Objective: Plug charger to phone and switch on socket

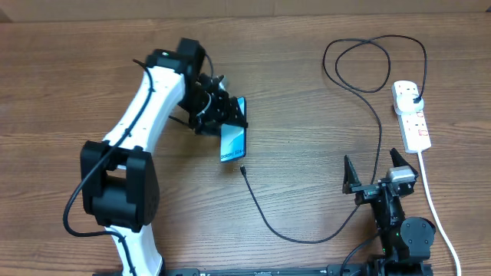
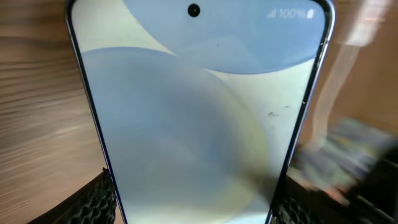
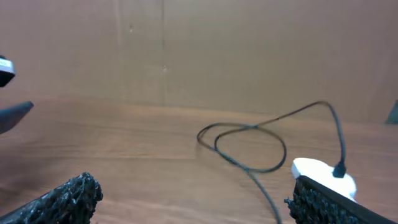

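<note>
While the left gripper (image 1: pixel 230 115) has its jaws part closed, pressed on both long edges of the one phone (image 1: pixel 234 142), the phone sticks out past them. One charger cable (image 1: pixel 380 134): tip just off the phone's free end, run passing between the right gripper (image 1: pixel 374 170) jaws, wide open, empty. One power strip (image 1: pixel 411 115) ahead-right of those jaws, plug seated.

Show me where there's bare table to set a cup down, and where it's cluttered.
Widest bare wood: the centre, bordered by the phone on the left and the charger cable curving below and to the right. The wood left of the left arm is bare too. Crowded: the right edge, with the power strip, cable loop and right gripper.
</note>
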### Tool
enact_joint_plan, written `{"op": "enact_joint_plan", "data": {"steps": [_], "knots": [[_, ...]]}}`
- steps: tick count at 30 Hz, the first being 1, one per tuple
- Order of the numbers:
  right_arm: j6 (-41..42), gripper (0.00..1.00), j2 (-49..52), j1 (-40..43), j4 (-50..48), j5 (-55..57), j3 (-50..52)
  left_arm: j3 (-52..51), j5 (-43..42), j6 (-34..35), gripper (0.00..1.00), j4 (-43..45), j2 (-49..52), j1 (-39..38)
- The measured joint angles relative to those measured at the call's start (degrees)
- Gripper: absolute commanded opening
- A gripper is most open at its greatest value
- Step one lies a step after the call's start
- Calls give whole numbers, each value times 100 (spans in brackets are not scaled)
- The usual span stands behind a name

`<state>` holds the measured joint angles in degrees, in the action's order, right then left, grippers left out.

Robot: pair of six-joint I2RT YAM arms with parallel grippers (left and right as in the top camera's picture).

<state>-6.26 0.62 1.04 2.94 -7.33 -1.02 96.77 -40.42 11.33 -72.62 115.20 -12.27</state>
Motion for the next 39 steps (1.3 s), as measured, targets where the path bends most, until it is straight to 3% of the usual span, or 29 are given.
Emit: {"op": "enact_joint_plan", "data": {"steps": [4,11,16,21,27,31,33,35,39], "knots": [[369,100,0,0,-203,-251,0,0,-1342,-352,68,-140,0,258],[2216,100,0,0,35,-1034,0,0,-3305,-601,69,-221,-2,376],[2761,100,192,0,767,-1217,-227,0,-4229,-599,69,-212,0,374],[2894,100,1263,-2,1814,-1279,-1744,2,-4520,-579,69,-197,0,374],[2487,100,3622,-7,4179,-1342,-4581,4,-4636,-409,69,-199,0,374],[2297,100,5086,-7,5053,-1655,-5884,4,-4660,-57,69,-195,0,376],[2212,78,5681,-7,5117,-2052,-6245,4,-4664,138,68,-192,0,376],[2173,65,6133,-31,5125,-2448,-6369,4,-4664,328,68,-195,0,376],[2035,60,6957,-354,5528,-2494,-6384,4,-4666,643,68,-197,0,380]]}}
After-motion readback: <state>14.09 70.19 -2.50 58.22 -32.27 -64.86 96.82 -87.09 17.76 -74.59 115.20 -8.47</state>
